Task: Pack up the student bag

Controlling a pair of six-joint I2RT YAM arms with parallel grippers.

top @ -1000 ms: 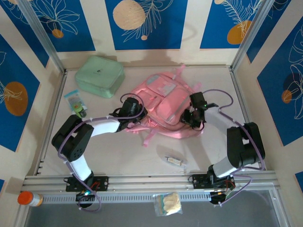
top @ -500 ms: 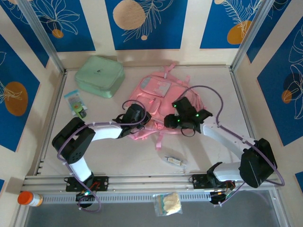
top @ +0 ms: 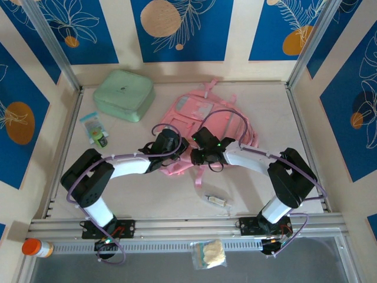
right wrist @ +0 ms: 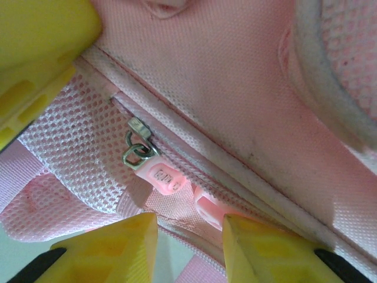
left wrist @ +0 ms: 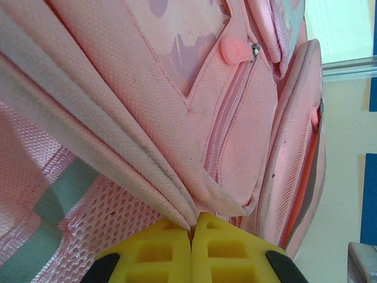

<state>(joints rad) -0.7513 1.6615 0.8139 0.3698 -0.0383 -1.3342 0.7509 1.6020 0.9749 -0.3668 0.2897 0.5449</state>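
Beige table [top: 147, 194] inside a booth of blue leaf-printed panels [top: 177, 29]. The student bag [top: 197, 115] lies flat mid-table, toward the far side. A mint-green case [top: 123, 94] sits well apart at its far left, and a small clear packet [top: 217, 200] lies on the near side, unpacked.

The left gripper [left wrist: 192, 227] is clenched on a fold of the bag's edge trim, fabric pinched between the meeting pads, with the mesh panel [left wrist: 112, 218] just beside. The right gripper [right wrist: 189, 227] has its jaws apart, astride the zip line at the bag's near edge. The pink zip pull [right wrist: 160, 177] sits just ahead of the gap. A second pink tab [right wrist: 209, 211] lies between the fingers. I judge nothing is gripped there yet.

Risks:
1. Closing here may catch the seam or mesh along with the tab, and the slider would then jam rather than run.
2. The two grippers are nearly touching. I take the yellow block [right wrist: 41, 35] in the corner of the right wrist view for a left finger. A pull along the zip could knock them together.
3. The left pinch sits at the very edge of the fold. A hard tug may slip it free and slacken the bag.

Pose, from the top view: both arms reach forward and fold inward, the left forearm running rightward and the right forearm leftward. The wrists meet at the bag's near edge, and the right arm's cable [top: 235, 112] loops over the bag.
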